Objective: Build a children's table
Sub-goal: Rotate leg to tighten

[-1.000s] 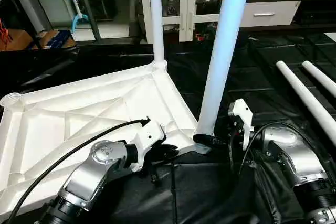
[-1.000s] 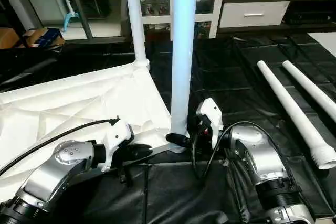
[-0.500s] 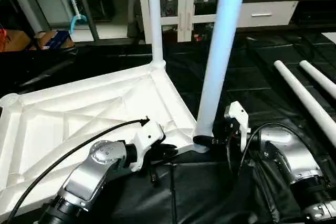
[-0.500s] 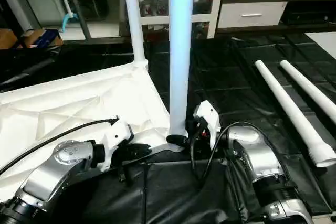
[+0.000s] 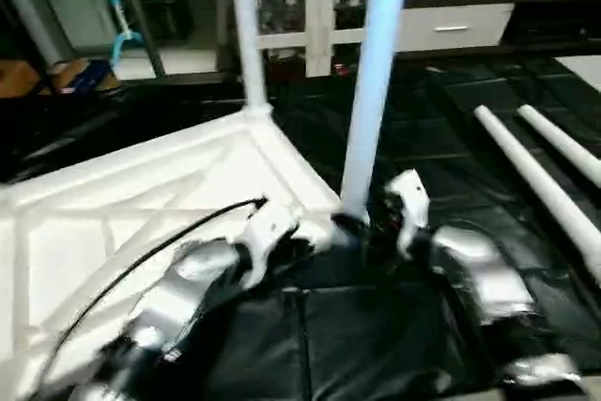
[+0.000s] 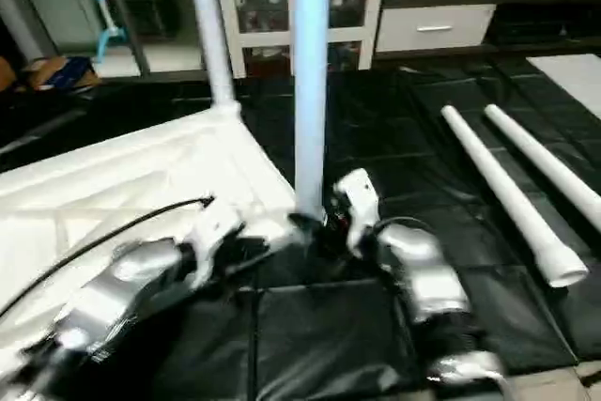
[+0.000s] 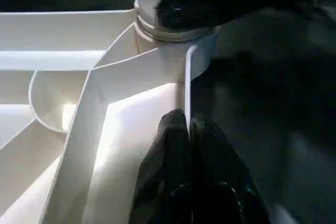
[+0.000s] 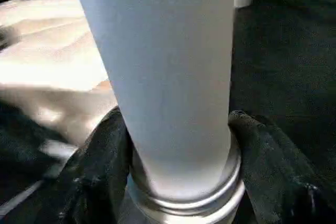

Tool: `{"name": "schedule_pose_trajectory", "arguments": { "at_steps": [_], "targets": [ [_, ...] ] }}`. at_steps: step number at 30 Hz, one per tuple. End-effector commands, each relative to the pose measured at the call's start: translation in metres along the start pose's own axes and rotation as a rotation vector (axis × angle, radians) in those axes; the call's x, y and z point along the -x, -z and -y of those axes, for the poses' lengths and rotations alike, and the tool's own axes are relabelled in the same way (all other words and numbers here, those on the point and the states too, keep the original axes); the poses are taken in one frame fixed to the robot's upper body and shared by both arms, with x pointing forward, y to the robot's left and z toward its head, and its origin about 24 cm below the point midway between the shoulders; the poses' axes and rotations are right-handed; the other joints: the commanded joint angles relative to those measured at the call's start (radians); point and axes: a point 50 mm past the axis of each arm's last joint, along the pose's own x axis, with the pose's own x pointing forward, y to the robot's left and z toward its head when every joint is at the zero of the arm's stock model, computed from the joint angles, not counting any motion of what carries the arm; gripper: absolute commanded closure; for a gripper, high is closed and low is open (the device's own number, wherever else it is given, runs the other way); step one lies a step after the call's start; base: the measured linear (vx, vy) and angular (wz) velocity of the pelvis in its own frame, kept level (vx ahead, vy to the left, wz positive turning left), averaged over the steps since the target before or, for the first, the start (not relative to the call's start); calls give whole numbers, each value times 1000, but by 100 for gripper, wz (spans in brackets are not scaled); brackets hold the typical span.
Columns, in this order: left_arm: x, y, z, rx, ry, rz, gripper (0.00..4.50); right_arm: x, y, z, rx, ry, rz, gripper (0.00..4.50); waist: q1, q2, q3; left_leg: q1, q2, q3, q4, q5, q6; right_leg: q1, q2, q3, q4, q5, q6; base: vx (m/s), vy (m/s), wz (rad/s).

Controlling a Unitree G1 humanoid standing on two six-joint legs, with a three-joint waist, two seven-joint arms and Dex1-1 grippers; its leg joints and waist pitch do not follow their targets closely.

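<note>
The table top (image 5: 141, 194) is seen lying upside down on the black floor covering (image 5: 376, 326), ribbed underside up. Two legs are found standing upright in its corner sockets: the far leg (image 5: 243, 35) at the far corner and the near leg (image 5: 371, 82) at the corner nearest the grippers. Two loose legs (image 6: 512, 190) lie side by side on the covering, well apart to the right.

The left gripper (image 7: 189, 129) is closed onto the thin edge wall of the table top, just beside the near socket. The right gripper (image 8: 178, 182) is clasped round the base of the near leg, one finger on each side, directly above the socket collar. Whether the leg is fully seated cannot be judged, the head views being blurred. A white cabinet (image 5: 310, 7) stands behind.
</note>
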Motion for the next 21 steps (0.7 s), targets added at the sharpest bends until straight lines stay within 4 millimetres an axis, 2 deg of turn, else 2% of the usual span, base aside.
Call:
{"name": "schedule_pose_trajectory", "arguments": {
  "at_steps": [1,2,3,4,5,8,9,11,16,18,21],
  "targets": [
    [-10,1,-4,40,-89,-40,450,-6,15,1,-17,150,-73,196,-6,-14,-46,15,49,-35,-83,-336,-2,28,-52,33,-87,-461,-162,0,0,0],
    [-21,-6,-9,87,-178,-39,450,-18,17,-9,-39,195,-80,196,-7,-7,-45,15,48,-35,-84,-345,-8,25,-51,34,-89,-466,-155,0,0,0],
    [-22,-7,-9,93,-190,-39,450,-19,17,-10,-41,197,-80,196,-11,-8,-44,16,47,-35,-85,-354,-11,22,-50,32,-92,-472,-152,0,0,0],
    [-25,-9,-11,110,-226,-36,450,-23,16,-13,-30,218,-77,196,-9,-11,-47,19,47,-38,-85,-365,-13,25,-51,29,-95,-474,-147,0,0,0],
    [-32,-12,-15,112,-283,-39,450,-37,9,-26,-9,209,-44,197,-10,-7,-47,12,45,-39,-85,-363,-3,28,-54,30,-95,-464,-143,0,0,0],
    [-36,-13,-16,98,-310,-42,450,-50,0,-42,18,161,1,197,-11,-12,-49,12,44,-37,-83,-363,13,26,-55,29,-97,-459,-145,0,0,0],
    [-36,-13,-16,98,-310,-42,450,-50,0,-42,18,161,1,197,-11,-12,-49,12,44,-37,-83,-363,13,26,-55,29,-97,-459,-145,0,0,0],
    [-32,-10,-17,95,-305,-36,450,-56,-5,-50,19,114,30,197,-9,-14,-52,4,46,-37,-83,-328,34,31,-57,30,-92,-427,-154,0,0,0],
    [-25,-5,-19,91,-301,-24,450,-54,-13,-53,23,34,82,197,-8,-13,-52,3,49,-35,-83,-308,47,33,-56,31,-87,-399,-171,0,0,0],
    [-20,-6,-17,71,-259,9,450,-49,-18,-50,38,-20,110,141,-9,-13,-52,-2,50,-36,-84,-296,52,37,-57,31,-83,-383,-175,0,0,0],
    [-15,-5,-14,57,-211,31,450,-43,-23,-44,64,-42,136,118,-12,-14,-54,-5,50,-34,-82,-275,67,41,-56,32,-80,-345,-181,0,0,0]
  ]
}}
